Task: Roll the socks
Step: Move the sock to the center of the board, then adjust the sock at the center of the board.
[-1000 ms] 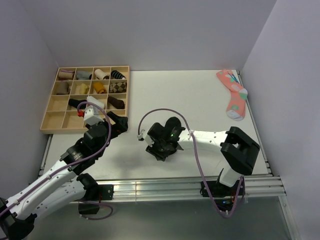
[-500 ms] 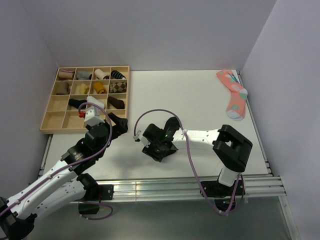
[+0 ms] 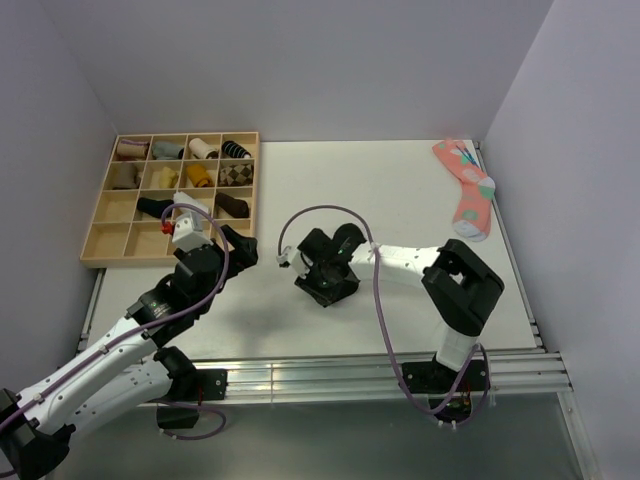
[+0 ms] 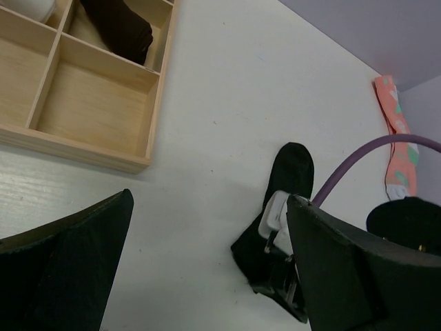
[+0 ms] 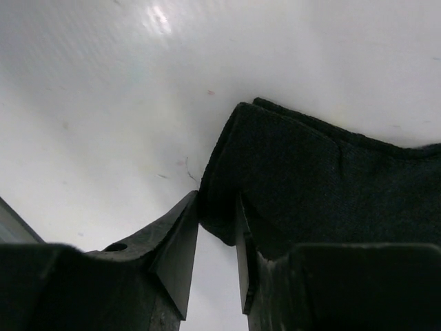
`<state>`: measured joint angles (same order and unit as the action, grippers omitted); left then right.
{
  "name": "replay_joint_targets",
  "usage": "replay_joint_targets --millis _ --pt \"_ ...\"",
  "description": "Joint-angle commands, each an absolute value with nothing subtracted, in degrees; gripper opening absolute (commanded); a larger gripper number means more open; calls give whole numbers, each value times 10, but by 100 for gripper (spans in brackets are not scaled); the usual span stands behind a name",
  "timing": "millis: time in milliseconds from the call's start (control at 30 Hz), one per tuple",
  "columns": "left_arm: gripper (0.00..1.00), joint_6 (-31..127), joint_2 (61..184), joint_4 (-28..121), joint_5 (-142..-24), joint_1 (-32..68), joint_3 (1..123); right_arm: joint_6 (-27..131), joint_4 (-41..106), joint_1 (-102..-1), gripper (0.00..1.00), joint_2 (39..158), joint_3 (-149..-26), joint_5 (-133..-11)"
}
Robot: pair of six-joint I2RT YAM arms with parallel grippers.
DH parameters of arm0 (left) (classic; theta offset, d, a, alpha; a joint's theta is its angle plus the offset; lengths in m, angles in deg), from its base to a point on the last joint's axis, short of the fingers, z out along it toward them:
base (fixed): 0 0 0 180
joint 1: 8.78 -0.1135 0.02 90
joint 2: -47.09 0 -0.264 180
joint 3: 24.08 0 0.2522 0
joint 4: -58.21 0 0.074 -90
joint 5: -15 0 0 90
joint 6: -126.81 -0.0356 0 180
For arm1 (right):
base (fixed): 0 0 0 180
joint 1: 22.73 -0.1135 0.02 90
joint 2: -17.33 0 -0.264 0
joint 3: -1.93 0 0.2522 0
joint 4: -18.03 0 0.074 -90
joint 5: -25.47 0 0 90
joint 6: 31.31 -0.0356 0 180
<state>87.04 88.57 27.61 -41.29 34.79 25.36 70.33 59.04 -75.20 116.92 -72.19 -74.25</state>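
right claw (image 5: 218,210) is part open at an edge of the black sock (image 5: 303,172) on the tabletop (image 5: 103,83), likely to start the roll; left claw (image 4: 209,207) is hanging released, near left.

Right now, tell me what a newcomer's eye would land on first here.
The black sock at mid-table, its edge at the right pincer's part-open fingers. Next, the pink spotted sock lying flat at the far right corner, and the wooden tray at far left with rolled sock bundles in its compartments.
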Motion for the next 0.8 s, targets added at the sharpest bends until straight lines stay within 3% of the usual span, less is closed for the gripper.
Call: replay_joint_targets --millis 0,167,400,533,767 --pt "100 859 886 299 -413 346 255 783 632 -699 33 1173 -753 -811" --pt "100 861 892 305 -415 346 252 838 653 -655 33 1161 -748 -858" --pt "100 864 913 312 -421 346 255 824 644 -648 45 1103 -740 -853" --pt "100 865 914 315 -425 346 254 808 626 -648 47 1074 -735 -832" --pt "99 866 915 315 -427 346 255 772 600 -675 38 1091 -723 -775"
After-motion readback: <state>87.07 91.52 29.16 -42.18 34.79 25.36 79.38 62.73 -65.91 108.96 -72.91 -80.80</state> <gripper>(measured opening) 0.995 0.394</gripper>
